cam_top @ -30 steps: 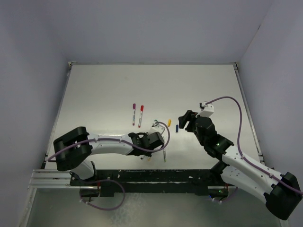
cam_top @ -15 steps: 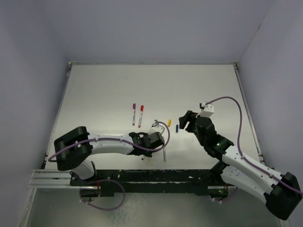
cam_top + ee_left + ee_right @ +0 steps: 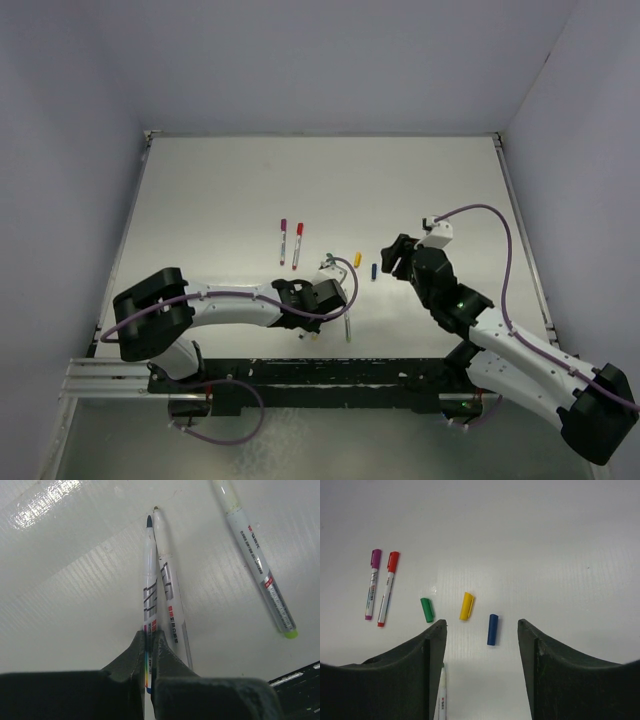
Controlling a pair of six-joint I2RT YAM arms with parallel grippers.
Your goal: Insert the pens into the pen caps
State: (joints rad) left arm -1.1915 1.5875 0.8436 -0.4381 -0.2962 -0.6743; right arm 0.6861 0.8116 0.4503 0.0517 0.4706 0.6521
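Observation:
My left gripper [image 3: 149,634] is shut on a white pen [image 3: 150,590] with a dark blue tip, low over the table. A second uncapped pen [image 3: 169,590] lies right beside it, touching it. A third pen [image 3: 255,560] with a yellow-green end lies further right. My right gripper [image 3: 481,622] is open and empty, and the blue cap [image 3: 492,629] lies on the table below and beyond its fingers. The yellow cap [image 3: 466,606] and green cap [image 3: 427,609] lie to the left. In the top view the left gripper [image 3: 322,297] is left of the right gripper [image 3: 390,258].
Two pens wearing their caps, purple [image 3: 372,583] and red [image 3: 386,588], lie side by side at the far left of the caps. An uncapped pen [image 3: 441,695] shows by my right gripper's left finger. The black rail [image 3: 330,375] runs along the near table edge.
The right gripper has shifted very slightly. The left arm, pens and caps have not visibly moved.

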